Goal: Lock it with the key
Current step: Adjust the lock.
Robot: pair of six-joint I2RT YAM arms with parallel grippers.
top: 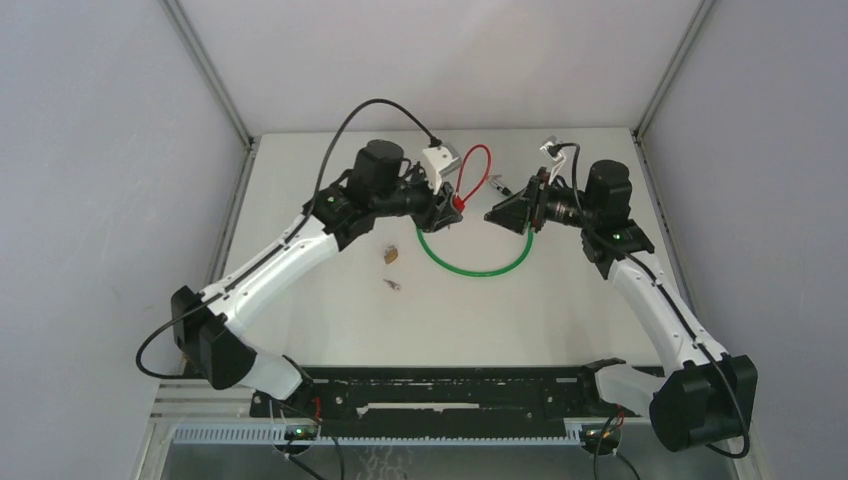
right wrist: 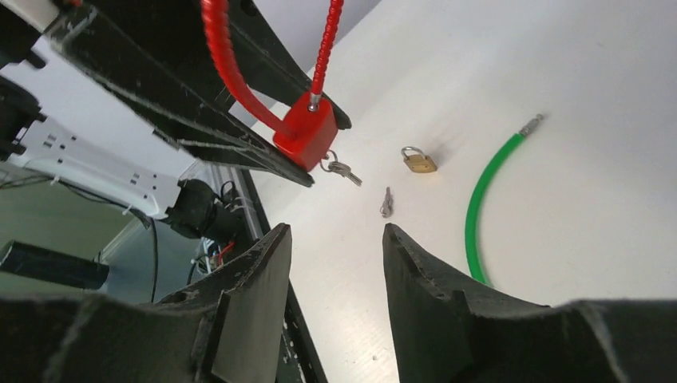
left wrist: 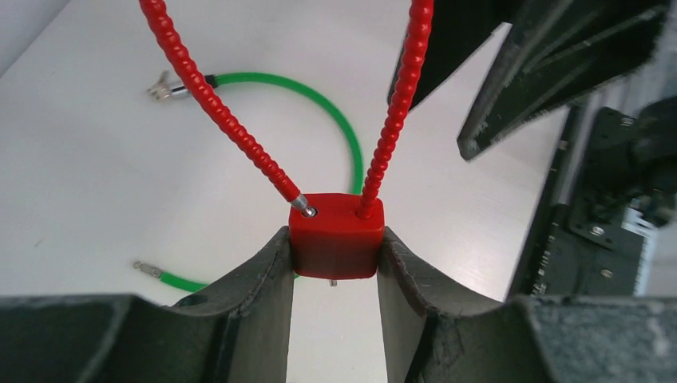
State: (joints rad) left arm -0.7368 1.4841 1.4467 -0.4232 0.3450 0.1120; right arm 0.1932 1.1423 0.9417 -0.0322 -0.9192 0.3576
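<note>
Lock body (left wrist: 335,235): red block, held above the table (top: 500,320) toward its far middle, between the two arms.
Left gripper (left wrist: 335,249): pinching the lock body by its two side faces; fingers (left wrist: 267,279) press flat against both flanks.
Red cable (left wrist: 255,155): loops upward from the top face of the block. One end is seated in the top face, and the other ends in a metal tip at its hole. Cannot tell whether that tip is latched.
Key (right wrist: 342,169): hangs at the underside of the block, above the table; depth of insertion is not readable.
Right gripper (right wrist: 334,235): jaws spread, nothing between them. It faces the left gripper, near the block but apart from it.
Green cable (right wrist: 479,207): lies flat on the table in an open arc, nearer the arm bases than the two grippers, with a metal tip on each end.
Brass padlock (right wrist: 417,162): small, on the table left of the green arc, apart from it.
Loose key (right wrist: 386,203): on the table near the brass padlock, not touching it.
</note>
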